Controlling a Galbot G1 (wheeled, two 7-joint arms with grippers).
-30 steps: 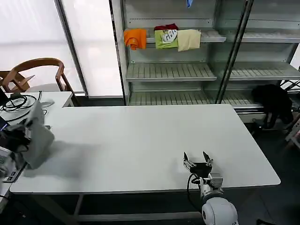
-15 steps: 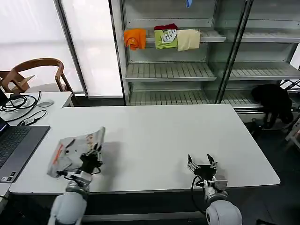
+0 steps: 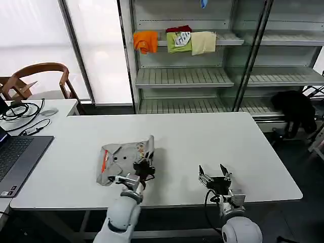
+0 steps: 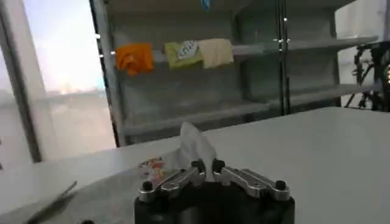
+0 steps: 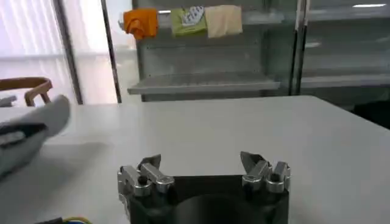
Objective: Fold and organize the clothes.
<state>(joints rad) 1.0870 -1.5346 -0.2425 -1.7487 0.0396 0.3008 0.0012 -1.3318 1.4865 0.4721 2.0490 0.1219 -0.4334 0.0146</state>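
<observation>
A crumpled light grey shirt point(image 3: 121, 158) with an orange collar strip and small dark dots lies bunched on the white table point(image 3: 167, 142), left of centre near the front. My left gripper point(image 3: 144, 166) is shut on a fold of this shirt point(image 4: 194, 143), which rises between the closed fingertips in the left wrist view. My right gripper point(image 3: 212, 173) hovers open over bare table near the front edge, right of centre, nothing between its fingers point(image 5: 149, 164). The shirt's blurred grey edge point(image 5: 33, 131) appears off to the side in the right wrist view.
A laptop point(image 3: 15, 157) and cables point(image 3: 20, 112) sit at the table's left end, with a wooden chair point(image 3: 40, 78) behind. Metal shelves point(image 3: 223, 76) stand beyond the table; orange, green and cream folded clothes point(image 3: 174, 41) rest on an upper shelf.
My left arm has swept rightward from the table's left end toward the centre, carrying the grey shirt with it. The right gripper has barely moved.
</observation>
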